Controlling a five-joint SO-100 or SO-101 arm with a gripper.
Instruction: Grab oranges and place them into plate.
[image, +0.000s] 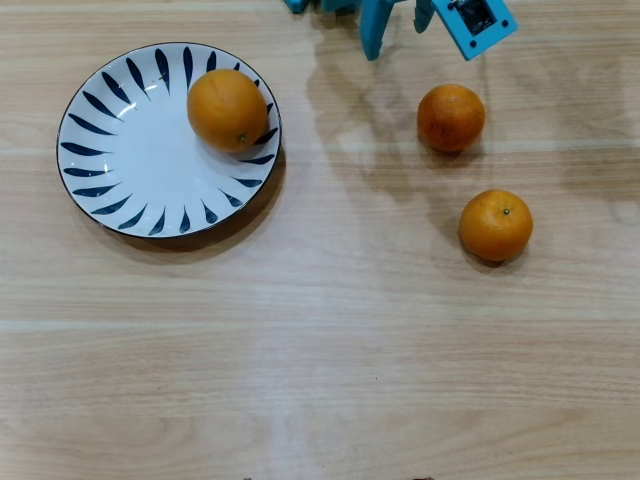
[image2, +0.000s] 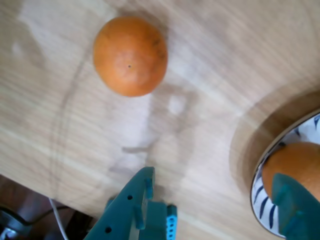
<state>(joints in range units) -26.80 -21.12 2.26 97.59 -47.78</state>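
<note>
Big dimpled orange (image: 228, 110) already sits in the blue-leaf white plate (image: 130, 190) near the worktop's left edge. Teal gripper (image2: 220, 205), fingers spread and empty, hangs at the top edge, probably lining up on the two smaller oranges (image: 451, 118) near the right edge.

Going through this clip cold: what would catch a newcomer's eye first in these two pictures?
In the overhead view, the blue-patterned plate at left, with the large orange resting at its upper right rim. Next, two smaller oranges on the bare wooden table at right: the upper orange and the lower orange. The teal gripper hangs open at the top edge, holding nothing.
</note>
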